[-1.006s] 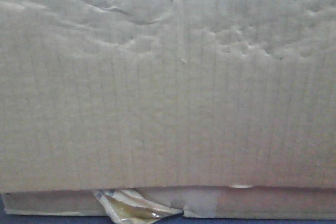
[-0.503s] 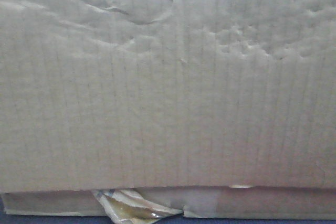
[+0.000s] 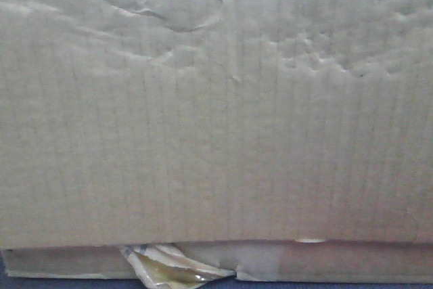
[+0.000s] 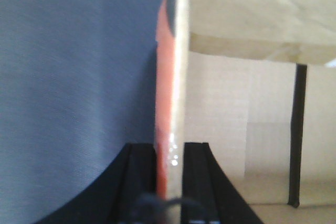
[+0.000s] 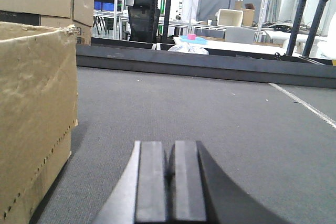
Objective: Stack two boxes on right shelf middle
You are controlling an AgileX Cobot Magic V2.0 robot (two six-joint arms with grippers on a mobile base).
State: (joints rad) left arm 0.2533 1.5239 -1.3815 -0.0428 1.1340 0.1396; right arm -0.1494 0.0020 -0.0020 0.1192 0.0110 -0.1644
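Tall box (image 3: pixel 216 120) atop flatter box (image 3: pixel 338 263) at 6 o'clock, apparently stacked; shelf unseen. Left gripper (image 4: pixel 169 182) clamps orange-cream panel (image 4: pixel 170 77); right gripper (image 5: pixel 169 182) clenched, empty.

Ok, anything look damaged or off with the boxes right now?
Yes. The tall box has a creased, dimpled face near its top. The flat box under it has torn yellowish tape hanging loose at its front. Nothing spilled. The left claw clamps a thin orange-edged panel, kind unclear.

Tall box (image 3: pixel 216 113) atop flatter box (image 3: pixel 338 262)
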